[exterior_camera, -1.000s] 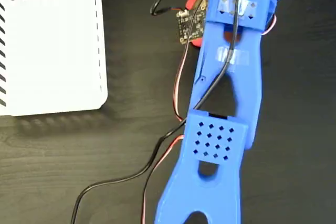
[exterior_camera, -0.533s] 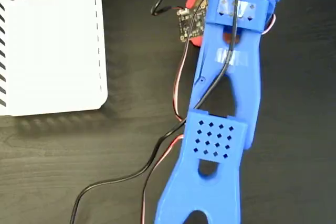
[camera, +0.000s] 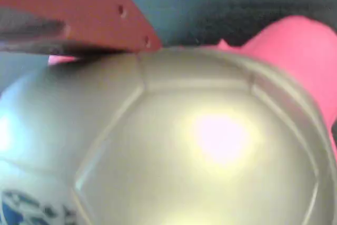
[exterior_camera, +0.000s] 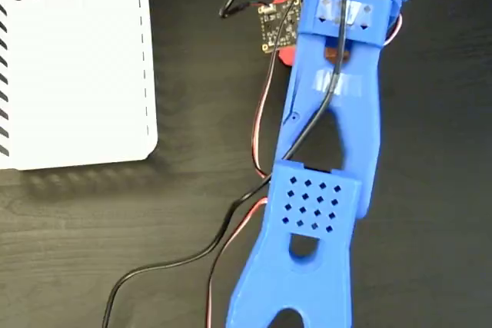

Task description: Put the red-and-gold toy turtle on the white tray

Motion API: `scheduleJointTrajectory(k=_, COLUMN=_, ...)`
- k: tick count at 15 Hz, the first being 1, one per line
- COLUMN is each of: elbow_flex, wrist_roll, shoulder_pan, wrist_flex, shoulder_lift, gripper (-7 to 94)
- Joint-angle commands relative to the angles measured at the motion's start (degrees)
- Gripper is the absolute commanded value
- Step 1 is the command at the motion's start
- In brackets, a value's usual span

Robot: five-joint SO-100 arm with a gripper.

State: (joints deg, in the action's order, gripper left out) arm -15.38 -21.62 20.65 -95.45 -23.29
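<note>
since a second ago the arm [exterior_camera: 330, 151] has crept slightly toward the top of the fixed view. the turtle [camera: 174, 146] fills the wrist view, one red finger [camera: 79, 14] against its shell; whether the gripper has closed on it i cannot tell. the tray [exterior_camera: 73, 67] lies well apart, left. likely risk: the glossy dome slipping out on lifting.
</note>
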Motion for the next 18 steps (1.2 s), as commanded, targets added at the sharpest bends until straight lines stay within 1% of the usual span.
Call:
scheduleJointTrajectory(k=1, elbow_flex=-1.5, wrist_roll=0.1, shoulder_pan=0.9, wrist_flex=-1.1, shoulder_lift=-4.8, gripper=13)
scheduleJointTrajectory(k=3, elbow_flex=-10.2, wrist_roll=0.3, shoulder_pan=1.0, wrist_flex=3.2, shoulder_lift=-9.7, gripper=0)
scheduleJointTrajectory(k=5, elbow_flex=-14.3, wrist_roll=1.8, shoulder_pan=1.2, wrist_flex=5.0, shoulder_lift=-14.2, gripper=0)
scheduleJointTrajectory(k=10, elbow_flex=-20.8, wrist_roll=6.7, shoulder_pan=1.1, wrist_flex=7.0, shoulder_lift=-31.1, gripper=0)
scheduleJointTrajectory(k=12, elbow_flex=-26.7, wrist_roll=9.0, shoulder_pan=0.4, wrist_flex=11.7, shoulder_lift=-38.2, gripper=0)
scheduleJointTrajectory(k=14, elbow_flex=-33.4, wrist_roll=11.1, shoulder_pan=-0.6, wrist_flex=14.5, shoulder_lift=-44.1, gripper=0)
scheduleJointTrajectory(k=18, elbow_flex=-42.7, wrist_roll=11.8, shoulder_pan=-4.3, wrist_flex=15.3, shoulder_lift=-51.8, gripper=0)
